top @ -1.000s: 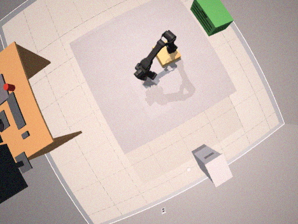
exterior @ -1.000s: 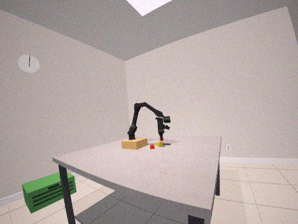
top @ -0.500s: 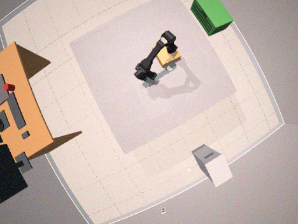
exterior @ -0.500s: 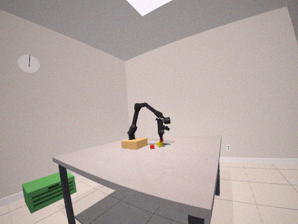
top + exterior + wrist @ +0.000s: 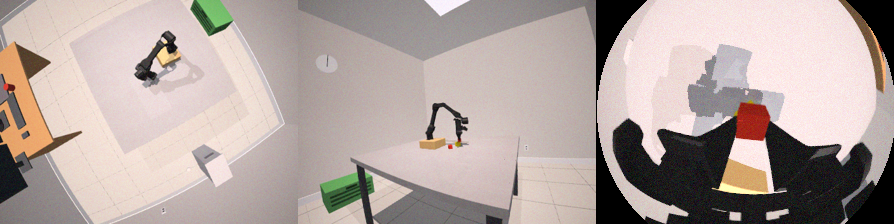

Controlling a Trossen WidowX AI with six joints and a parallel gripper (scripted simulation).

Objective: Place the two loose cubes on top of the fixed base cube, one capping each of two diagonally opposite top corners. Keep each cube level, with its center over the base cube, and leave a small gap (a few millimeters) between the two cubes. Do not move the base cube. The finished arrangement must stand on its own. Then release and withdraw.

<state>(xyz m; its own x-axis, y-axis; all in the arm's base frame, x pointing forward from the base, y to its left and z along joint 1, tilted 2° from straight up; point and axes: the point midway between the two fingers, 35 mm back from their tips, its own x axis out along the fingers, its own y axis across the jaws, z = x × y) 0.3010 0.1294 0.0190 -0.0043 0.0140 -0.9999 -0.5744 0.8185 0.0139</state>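
Observation:
The yellow base cube (image 5: 458, 144) sits on the table. In the wrist view only slivers of the yellow cube (image 5: 751, 102) show behind the held cube. One red cube (image 5: 450, 147) lies on the table beside it, on the side toward the wooden block. My gripper (image 5: 459, 139) (image 5: 752, 120) points down and is shut on the other red cube (image 5: 460, 140) (image 5: 752, 122). In the exterior view the held cube appears just above the yellow cube; I cannot tell whether they touch or how well they line up. In the top view the arm hides the cubes.
A wooden block (image 5: 166, 61) (image 5: 427, 145) stands at the arm's base. The grey-pink table top (image 5: 111, 105) (image 5: 444, 168) carries the arm and cubes. Off the table are a green cabinet (image 5: 216, 16) (image 5: 346, 192), an orange desk (image 5: 38, 127) and a white-grey box (image 5: 218, 168).

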